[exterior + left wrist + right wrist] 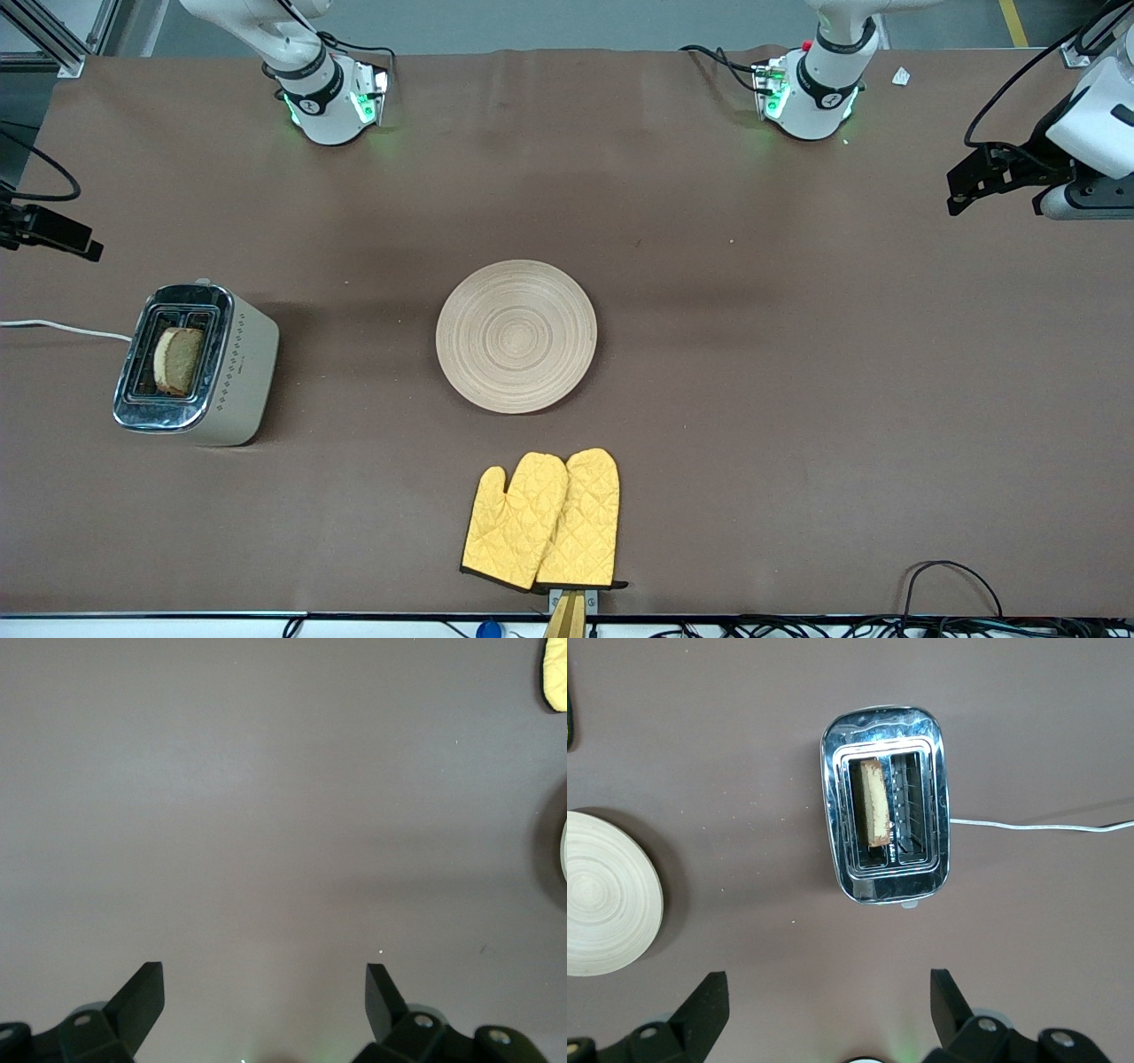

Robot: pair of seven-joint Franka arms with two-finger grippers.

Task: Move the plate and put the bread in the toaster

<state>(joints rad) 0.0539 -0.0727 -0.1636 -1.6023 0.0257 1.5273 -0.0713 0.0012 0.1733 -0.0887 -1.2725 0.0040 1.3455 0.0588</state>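
Both arms are glossy white Frankas with rounded shells; the right arm's base (323, 102) and the left arm's base (815, 97) each wear a black band with a small white logo, glow green around the bottom, and have black cables plugged in beside them, plus a red button on the left one. The left gripper (264, 1001) and the right gripper (829, 1005) look identical up close: matte black wedge-shaped fingers (142, 997) on black mounts with a shiny silver screw (983, 1024) in each.
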